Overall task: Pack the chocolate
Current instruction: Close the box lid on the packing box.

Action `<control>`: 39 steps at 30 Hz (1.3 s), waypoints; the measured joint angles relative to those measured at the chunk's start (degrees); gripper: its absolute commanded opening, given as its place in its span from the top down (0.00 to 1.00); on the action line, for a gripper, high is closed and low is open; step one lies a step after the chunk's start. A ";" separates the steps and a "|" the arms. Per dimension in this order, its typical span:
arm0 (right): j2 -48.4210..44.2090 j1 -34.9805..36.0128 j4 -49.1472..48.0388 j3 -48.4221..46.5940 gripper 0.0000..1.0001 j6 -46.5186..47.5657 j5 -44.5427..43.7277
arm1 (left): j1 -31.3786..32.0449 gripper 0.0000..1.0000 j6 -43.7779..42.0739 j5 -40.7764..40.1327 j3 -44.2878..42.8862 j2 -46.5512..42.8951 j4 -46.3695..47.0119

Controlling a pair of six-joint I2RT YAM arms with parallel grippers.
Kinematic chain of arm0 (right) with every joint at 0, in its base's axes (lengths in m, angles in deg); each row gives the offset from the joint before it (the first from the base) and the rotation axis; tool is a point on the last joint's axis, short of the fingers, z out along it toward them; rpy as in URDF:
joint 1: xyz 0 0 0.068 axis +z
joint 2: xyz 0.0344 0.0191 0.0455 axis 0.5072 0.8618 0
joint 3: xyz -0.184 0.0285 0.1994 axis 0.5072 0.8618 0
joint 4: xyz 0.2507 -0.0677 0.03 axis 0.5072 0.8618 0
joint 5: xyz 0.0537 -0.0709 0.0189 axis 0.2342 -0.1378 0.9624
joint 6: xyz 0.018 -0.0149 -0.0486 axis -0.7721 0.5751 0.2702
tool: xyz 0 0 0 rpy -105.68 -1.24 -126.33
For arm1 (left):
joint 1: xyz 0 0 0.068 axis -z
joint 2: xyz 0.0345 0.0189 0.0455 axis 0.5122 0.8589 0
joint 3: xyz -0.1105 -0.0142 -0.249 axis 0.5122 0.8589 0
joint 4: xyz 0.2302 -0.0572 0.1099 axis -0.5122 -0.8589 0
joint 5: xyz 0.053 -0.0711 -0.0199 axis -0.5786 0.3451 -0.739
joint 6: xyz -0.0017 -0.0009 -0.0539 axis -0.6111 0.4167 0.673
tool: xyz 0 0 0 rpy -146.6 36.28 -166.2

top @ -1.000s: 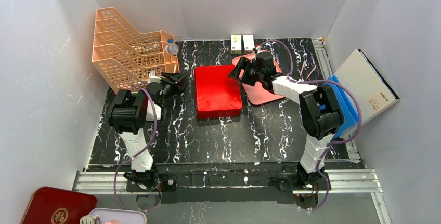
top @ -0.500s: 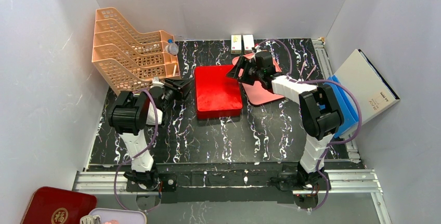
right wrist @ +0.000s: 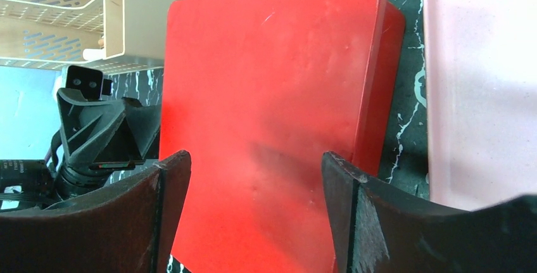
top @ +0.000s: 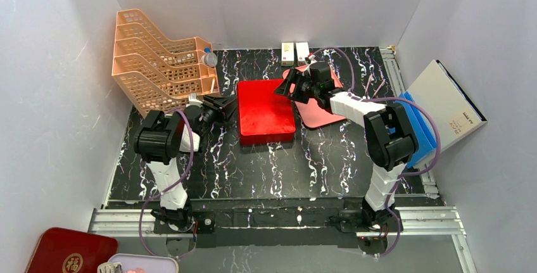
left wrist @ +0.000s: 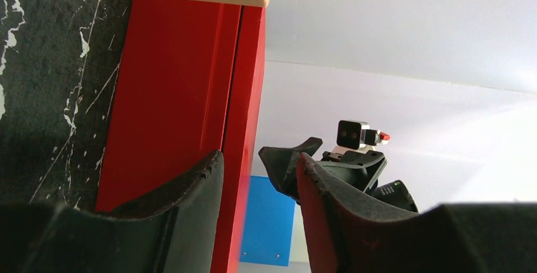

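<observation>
A closed red tin. At its left edge, left gripper, jaws partly apart — over its far-right corner, right gripper, wide apart.

1. A gold round emblem, seemingly 福, on another red tin, far behind and left of the left gripper.
2. Dark print on the white board, right of the right gripper, is unreadable.
</observation>
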 measured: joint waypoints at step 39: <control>1.33 -2.08 8.98 -0.11 0.74 5.60 -12.96 | 0.13 0.55 -0.59 -0.24 -1.11 2.23 0.33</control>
